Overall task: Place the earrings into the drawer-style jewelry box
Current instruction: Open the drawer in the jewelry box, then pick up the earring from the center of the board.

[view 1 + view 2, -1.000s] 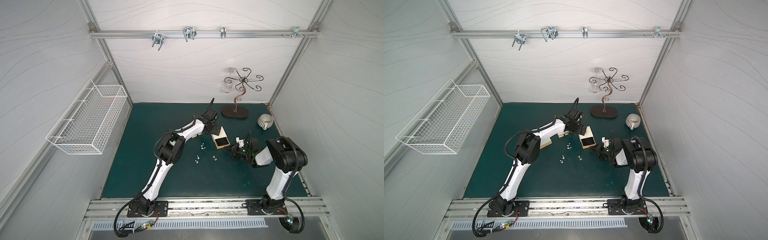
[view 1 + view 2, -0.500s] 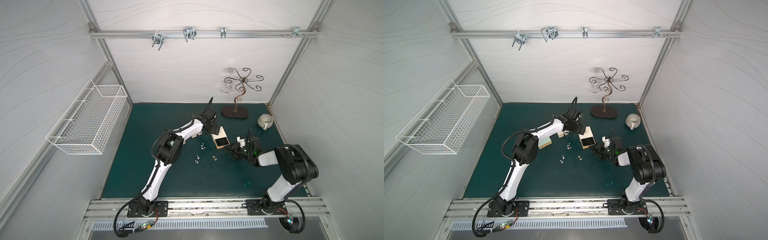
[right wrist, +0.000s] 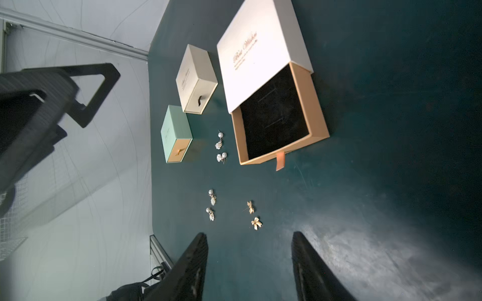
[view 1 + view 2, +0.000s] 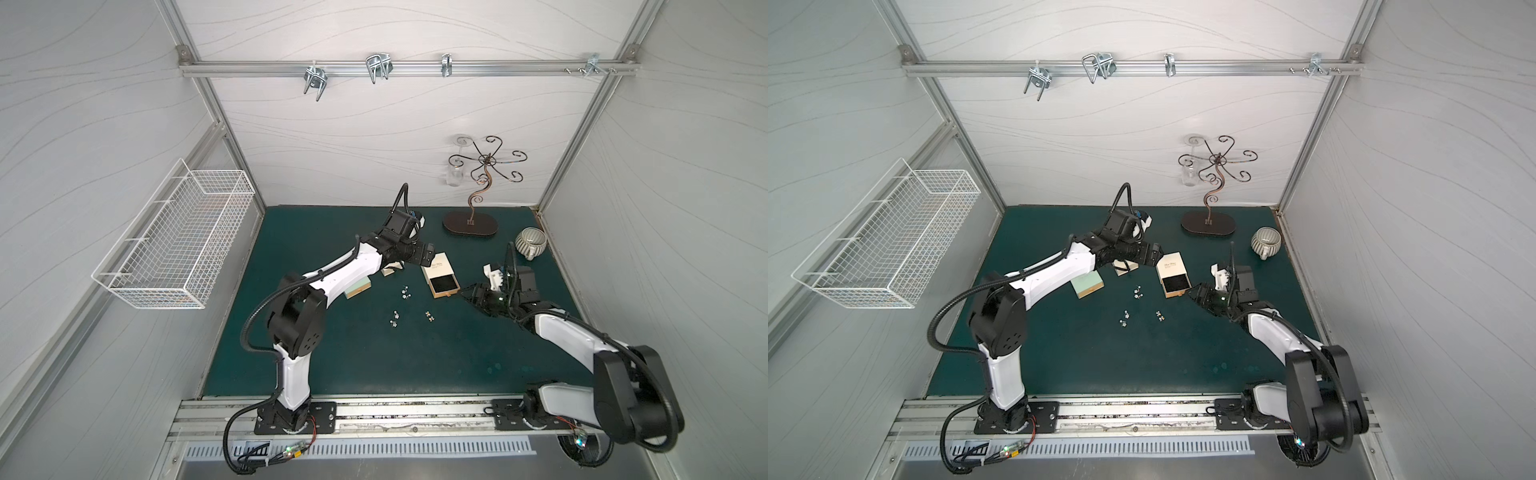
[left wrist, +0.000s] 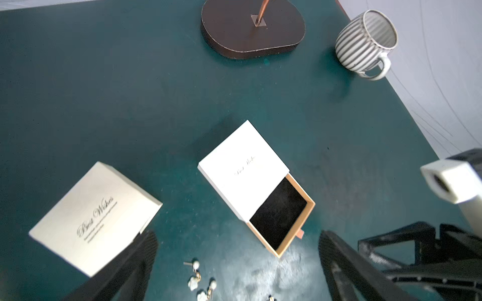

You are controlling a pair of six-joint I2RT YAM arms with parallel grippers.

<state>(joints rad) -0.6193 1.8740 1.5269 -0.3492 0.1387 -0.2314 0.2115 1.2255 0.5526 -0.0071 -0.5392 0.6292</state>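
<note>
Spreading and backing off the pull tab (image 3: pixel 280 161), the right gripper (image 3: pixel 249 237) holds nothing — the drawer (image 3: pixel 317 104) stands open, six earrings (image 3: pixel 212 200) lie on the desk (image 3: pixel 391 130) beside it, left gripper (image 5: pixel 236 235) spread too

Earrings (image 4: pixel 406 293) on mat (image 4: pixel 332 353), left of jewelry box (image 4: pixel 440 276), mug (image 4: pixel 530 243) behind it

Lab cell: aluminium rail (image 4: pixel 407 68), white panels (image 4: pixel 374 124)

On the green bench (image 4: pixel 374 357) lie six earrings (image 3: pixel 211 198), the open jewelry box (image 4: pixel 440 275), a cream box (image 3: pixel 195 78), a mint box (image 3: pixel 176 133), a stand (image 4: pixel 469 226) and a mug (image 4: pixel 530 243).
</note>
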